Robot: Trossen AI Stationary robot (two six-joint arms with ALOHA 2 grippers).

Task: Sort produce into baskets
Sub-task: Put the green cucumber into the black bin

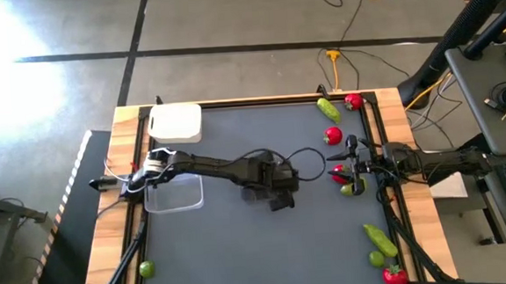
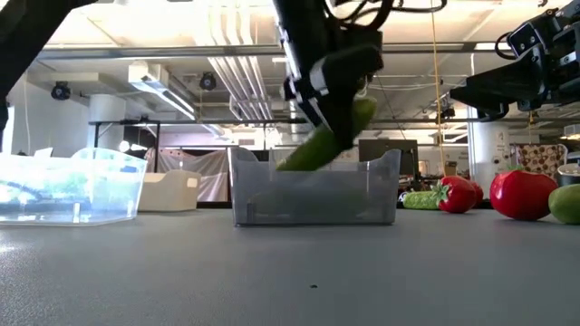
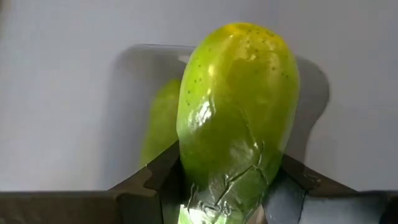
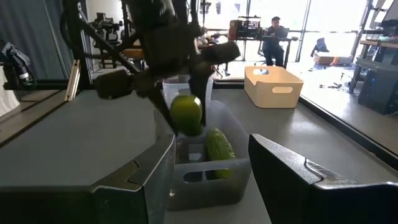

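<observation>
My left gripper (image 1: 278, 193) is shut on a green cucumber (image 2: 326, 136) above the dark smoky-grey basket (image 2: 315, 195) in the middle of the table. A second cucumber (image 4: 217, 149) lies inside that basket. The clear basket (image 1: 175, 195) and the white basket (image 1: 175, 122) stand at the left. My right gripper (image 1: 353, 160) is open and empty (image 4: 205, 180) at the right, above a red fruit (image 1: 339, 174) and a lime (image 1: 353, 187). My left gripper pinches the cucumber between its two fingers (image 3: 155, 180), on the sides of its upper part (image 3: 230, 174). The fingers come from above, slanting down. The cucumber hangs tilted, its lower end (image 2: 288, 163) about level with the basket's rim, over the basket's inside.
Loose produce lies along the table's right side: a cucumber (image 1: 328, 110) and red fruits (image 1: 353, 101) (image 1: 333, 136) at the far right, and a cucumber (image 1: 379, 237), a lime (image 1: 376, 259) and a red fruit (image 1: 394, 276) at the near right. One lime (image 1: 146, 269) lies at the near left.
</observation>
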